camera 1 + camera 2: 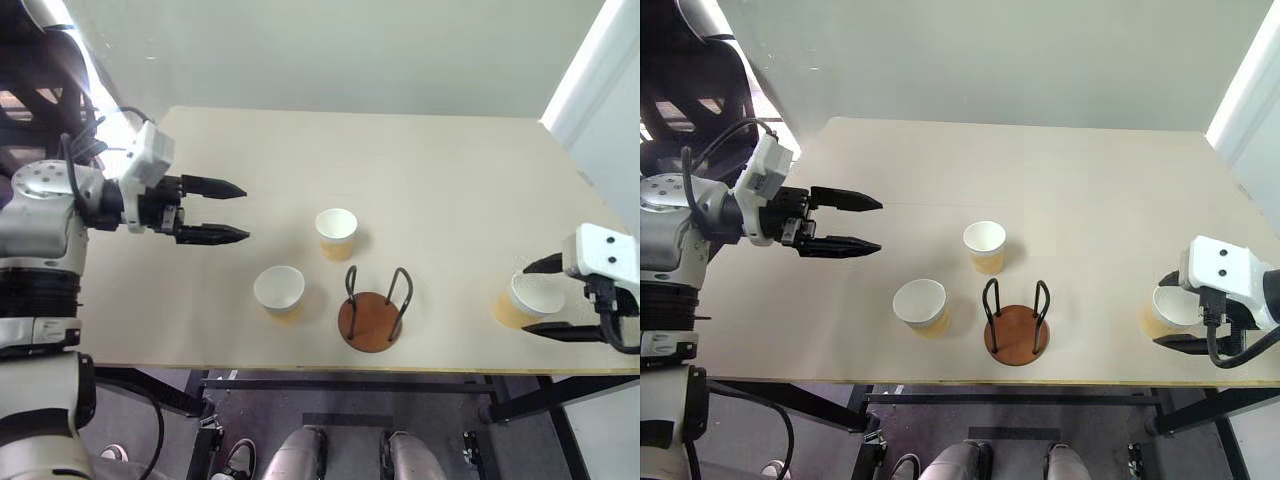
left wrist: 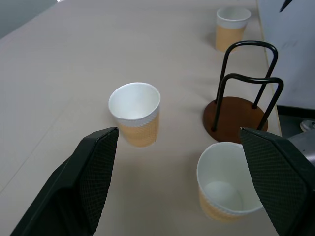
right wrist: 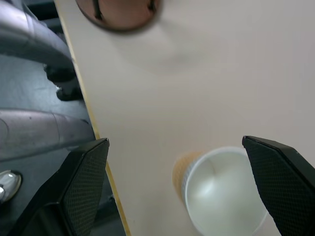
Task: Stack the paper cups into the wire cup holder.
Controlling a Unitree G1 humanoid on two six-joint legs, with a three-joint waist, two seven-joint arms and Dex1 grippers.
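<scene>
Between wire cup holder (image 1: 372, 315) and left gripper (image 1: 244, 211), two paper cups (image 1: 280, 290).

The wire cup holder (image 1: 372, 310) stands on the table (image 1: 450, 180) near its front edge. One paper cup (image 1: 336, 232) stands just behind it, another (image 1: 280, 291) just left, a third (image 1: 525, 300) well right.

Beige table (image 1: 420, 190); pale wall (image 1: 330, 50) behind; dark floor (image 1: 250, 410), black table frame (image 1: 340, 383) below.
</scene>
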